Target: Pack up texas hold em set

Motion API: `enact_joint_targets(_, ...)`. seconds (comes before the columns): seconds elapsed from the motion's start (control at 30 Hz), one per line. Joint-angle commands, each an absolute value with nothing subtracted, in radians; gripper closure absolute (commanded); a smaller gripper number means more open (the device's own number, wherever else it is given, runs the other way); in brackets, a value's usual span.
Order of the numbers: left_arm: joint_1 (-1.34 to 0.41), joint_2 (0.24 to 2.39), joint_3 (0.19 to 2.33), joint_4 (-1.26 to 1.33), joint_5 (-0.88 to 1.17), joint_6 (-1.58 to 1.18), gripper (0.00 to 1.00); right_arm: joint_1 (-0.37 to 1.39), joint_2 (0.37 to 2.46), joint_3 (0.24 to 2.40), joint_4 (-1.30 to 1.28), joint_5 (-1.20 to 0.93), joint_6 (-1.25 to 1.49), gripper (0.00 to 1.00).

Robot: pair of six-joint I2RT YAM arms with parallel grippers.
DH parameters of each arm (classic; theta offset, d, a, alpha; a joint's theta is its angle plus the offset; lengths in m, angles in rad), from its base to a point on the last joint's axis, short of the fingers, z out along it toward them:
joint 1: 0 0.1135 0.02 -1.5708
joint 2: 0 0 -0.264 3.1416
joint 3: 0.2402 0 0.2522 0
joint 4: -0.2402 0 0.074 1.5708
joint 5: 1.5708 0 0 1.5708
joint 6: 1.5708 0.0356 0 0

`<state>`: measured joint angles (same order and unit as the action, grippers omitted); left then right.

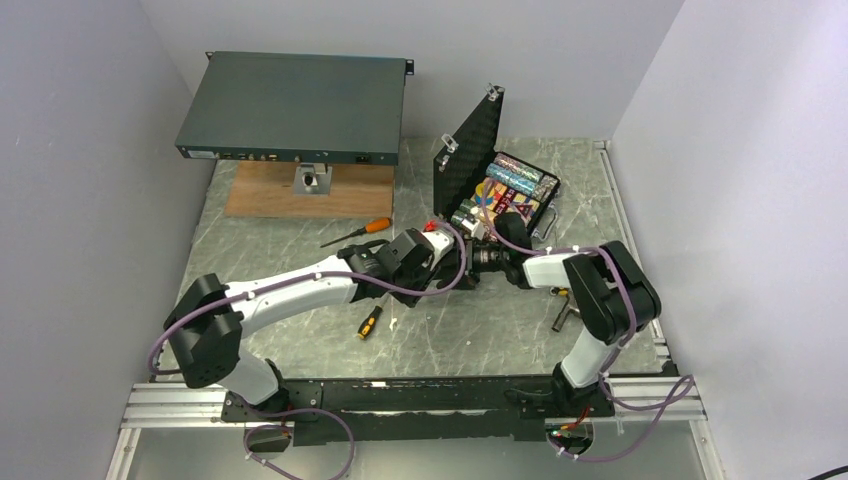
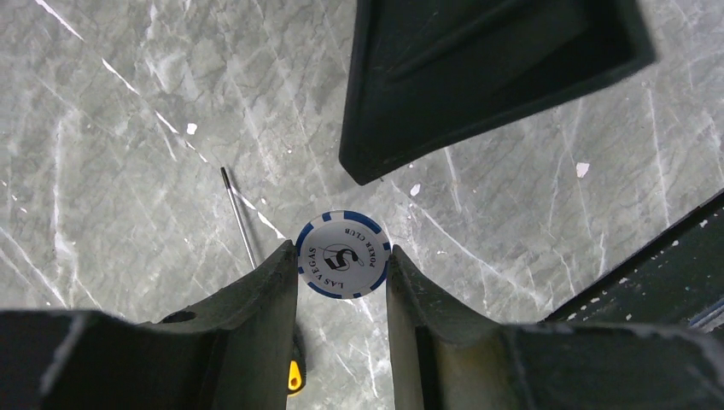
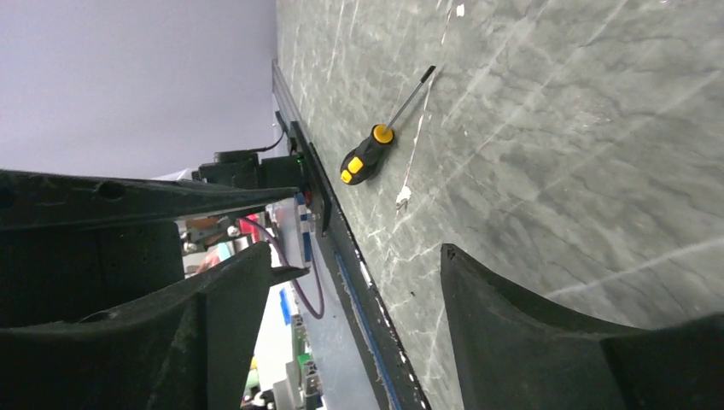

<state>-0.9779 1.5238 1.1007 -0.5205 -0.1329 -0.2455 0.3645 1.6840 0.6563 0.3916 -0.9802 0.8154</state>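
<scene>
The black hinged case (image 1: 545, 205) stands open at the back right, its lid (image 1: 470, 145) upright. Multicoloured chip rows (image 1: 520, 175) lie inside it. My left gripper (image 1: 447, 243) is just in front of the case's near left corner. In the left wrist view it (image 2: 341, 260) is shut on a white chip with blue edge marks (image 2: 343, 243), pinched by its rim above the table. My right gripper (image 1: 480, 253) faces it at close range. A black finger of it (image 2: 478, 77) hangs just beyond the chip. In the right wrist view it (image 3: 350, 256) is open and empty.
A dark-green rack unit (image 1: 295, 105) rests on a wooden board (image 1: 260, 192) at the back left. Two screwdrivers, one orange and one yellow-and-black, lie on the grey marble table (image 1: 300, 240). One of them shows in the right wrist view (image 3: 367, 154). Walls stand close on both sides.
</scene>
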Motion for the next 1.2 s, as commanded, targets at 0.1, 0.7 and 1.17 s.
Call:
enact_joint_targets(0.1,-0.983,1.451,1.076,-0.503,-0.153,-0.241,0.75,0.426,1.801,0.688,0.678,-1.056,0.973,0.33)
enact_joint_targets(0.7,-0.983,1.471,1.076,-0.487,-0.148,-0.235,0.75,0.542,1.949,0.666,1.032,-1.071,1.192,0.5)
enact_joint_targets(1.17,-0.984,1.48,1.079,-0.494,-0.158,-0.245,0.75,0.559,1.959,0.597,1.21,-1.052,1.288,1.0)
